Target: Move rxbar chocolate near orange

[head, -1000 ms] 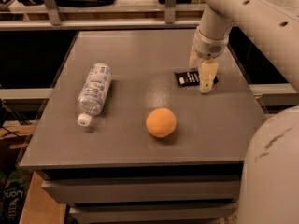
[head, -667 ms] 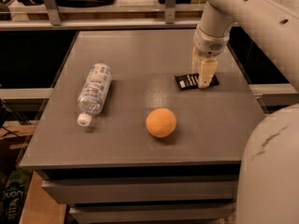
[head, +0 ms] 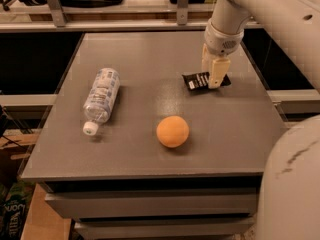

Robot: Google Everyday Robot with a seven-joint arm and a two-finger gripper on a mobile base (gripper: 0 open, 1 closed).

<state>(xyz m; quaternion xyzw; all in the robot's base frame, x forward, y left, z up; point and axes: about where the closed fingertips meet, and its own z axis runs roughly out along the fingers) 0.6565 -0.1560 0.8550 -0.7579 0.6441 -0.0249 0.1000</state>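
The rxbar chocolate [head: 196,81], a flat black wrapper with white lettering, is held in my gripper, just off the grey table [head: 150,49] at the back right. My gripper [head: 216,77] points straight down onto the bar's right half and hides its middle; a bit of black wrapper shows to its right. The orange [head: 172,131] sits in the middle of the table toward the front, about a hand's width in front and to the left of the bar.
A clear plastic water bottle [head: 100,97] with a white cap lies on its side at the left. The table's right edge is close behind the gripper. My arm's white body [head: 292,184] fills the lower right. Shelving runs along the back.
My gripper has shifted slightly left and back, further over the rxbar. The bar has moved with it; the orange and the bottle have not moved.
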